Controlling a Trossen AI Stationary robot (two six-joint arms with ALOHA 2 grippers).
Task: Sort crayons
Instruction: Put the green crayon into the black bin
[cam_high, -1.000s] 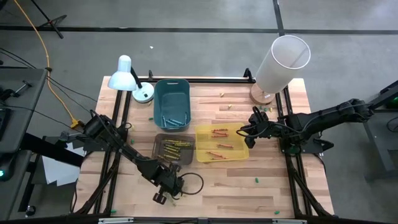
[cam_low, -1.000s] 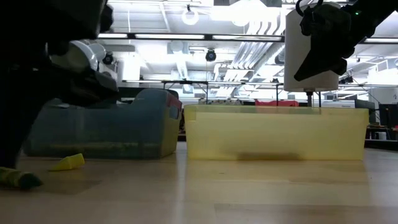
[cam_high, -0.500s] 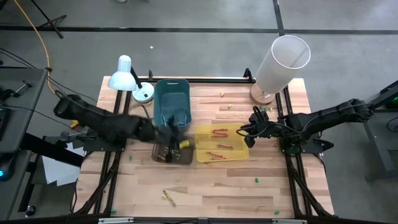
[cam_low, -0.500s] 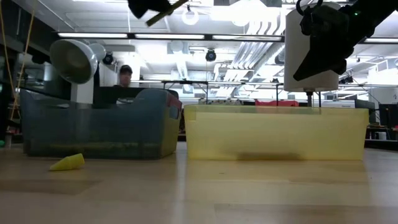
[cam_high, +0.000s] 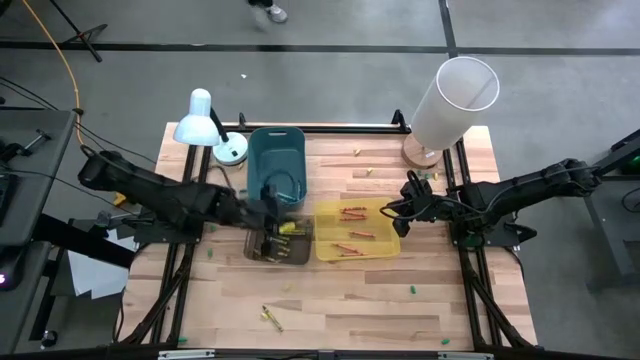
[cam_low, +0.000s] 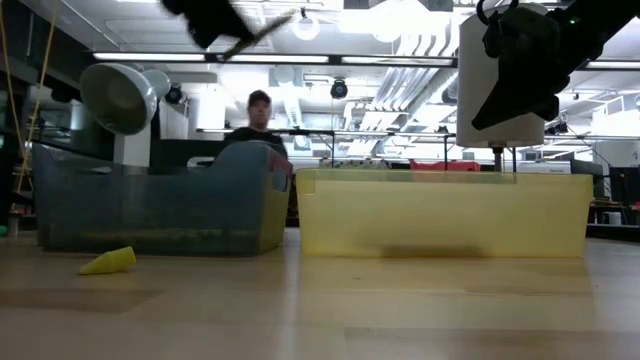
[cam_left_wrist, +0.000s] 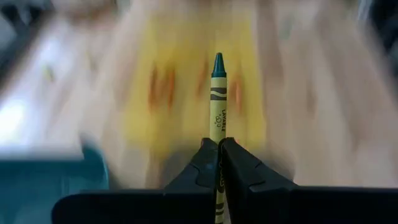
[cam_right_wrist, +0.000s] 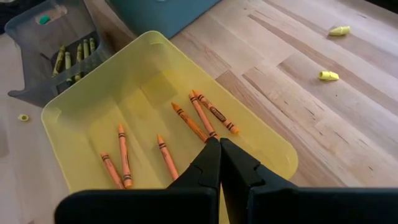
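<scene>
My left gripper (cam_high: 272, 210) hangs over the grey bin (cam_high: 256, 244), shut on a crayon (cam_left_wrist: 217, 93) with a yellow-green wrapper and a dark blue-green tip; the low view shows both high up (cam_low: 228, 22). Yellow-green crayons (cam_high: 285, 230) lie in the grey bin. Orange crayons (cam_right_wrist: 205, 118) lie on the floor of the yellow bin (cam_high: 388, 240). A teal bin (cam_high: 276, 150) stands behind the grey one. One loose crayon (cam_high: 270, 318) lies on the table near its front edge. My right gripper (cam_right_wrist: 219, 146) hovers shut over the yellow bin's right side (cam_high: 395, 210), holding nothing. My left gripper pinches the crayon's wrapped shaft (cam_left_wrist: 217, 134) between its two fingers. The fingers lie along the crayon, whose pointed end (cam_left_wrist: 217, 62) sticks out well past the fingertips. The crayon is lifted clear of the bins and the table (cam_low: 268, 24).
A white desk lamp (cam_high: 205, 120) stands at the far left and a tall white cylinder (cam_high: 455, 95) at the far right. Small pale pegs (cam_right_wrist: 328, 75) and green bits (cam_high: 410, 290) dot the table. A yellow piece (cam_low: 108, 262) lies before the grey bin. A person (cam_low: 258, 120) stands behind the table.
My left gripper has risen from the table near its front edge and swung toward the far edge, tipping up, with the crayon shut in its fingers. It now hangs above the grey bin. One crayon stays on the table where the gripper was.
</scene>
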